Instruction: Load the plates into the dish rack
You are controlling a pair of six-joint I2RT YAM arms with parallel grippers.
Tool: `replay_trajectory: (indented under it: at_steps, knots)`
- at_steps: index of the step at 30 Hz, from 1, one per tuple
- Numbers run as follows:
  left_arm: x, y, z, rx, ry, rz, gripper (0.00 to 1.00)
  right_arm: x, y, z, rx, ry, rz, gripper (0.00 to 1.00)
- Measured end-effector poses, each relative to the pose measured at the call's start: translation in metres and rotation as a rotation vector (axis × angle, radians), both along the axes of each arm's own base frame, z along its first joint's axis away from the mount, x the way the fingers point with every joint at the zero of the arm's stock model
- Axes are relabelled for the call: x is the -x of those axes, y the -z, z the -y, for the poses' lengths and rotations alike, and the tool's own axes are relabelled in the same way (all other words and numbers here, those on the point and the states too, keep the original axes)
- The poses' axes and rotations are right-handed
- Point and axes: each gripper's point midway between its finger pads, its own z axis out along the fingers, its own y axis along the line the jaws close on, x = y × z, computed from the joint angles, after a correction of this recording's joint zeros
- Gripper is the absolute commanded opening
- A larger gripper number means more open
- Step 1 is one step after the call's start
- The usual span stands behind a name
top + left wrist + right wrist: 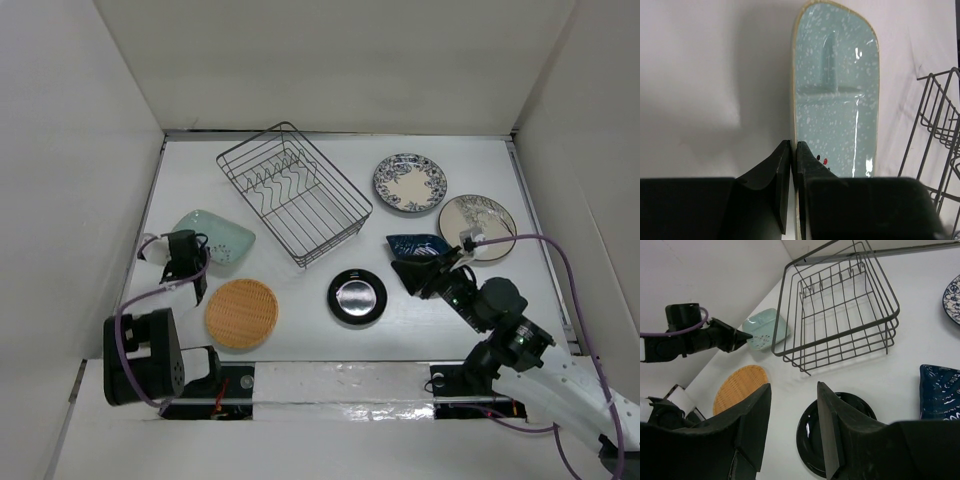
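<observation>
My left gripper (196, 252) is shut on the near rim of the pale green plate (218, 237); in the left wrist view the fingers (782, 160) pinch that rim and the plate (835, 90) stretches away from them. The silver wire dish rack (295, 193) stands at the middle back with no plates in it. My right gripper (410, 270) is open and empty, hovering between the small black plate (357, 296) and the dark blue leaf-shaped plate (418, 243). The right wrist view shows the black plate (809, 437) between its fingers, below the gripper (794, 390).
The tan woven disc (241, 313) lies front left. The blue-white floral plate (410, 182) and the cream dark-rimmed plate (477, 227) lie at the back right. White walls enclose the table on three sides. The rack's wire side (940, 135) is close to the right of the green plate.
</observation>
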Motion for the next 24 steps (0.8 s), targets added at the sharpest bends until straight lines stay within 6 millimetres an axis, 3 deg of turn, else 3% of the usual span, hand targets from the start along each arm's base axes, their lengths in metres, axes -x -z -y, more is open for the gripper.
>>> replay_trajectory:
  at_steps: [5,16,24]
  knots:
    - [0.025,-0.022,-0.009,-0.06,-0.017,0.01,0.0,-0.001,0.003,-0.003,0.01,-0.006,-0.007,0.49]
    - [0.034,-0.096,-0.01,-0.181,0.055,0.118,0.0,-0.003,0.012,-0.01,0.04,-0.02,-0.028,0.65]
    - [0.045,-0.164,0.013,-0.231,0.204,0.258,0.0,-0.008,0.021,-0.058,0.065,-0.177,-0.104,0.73]
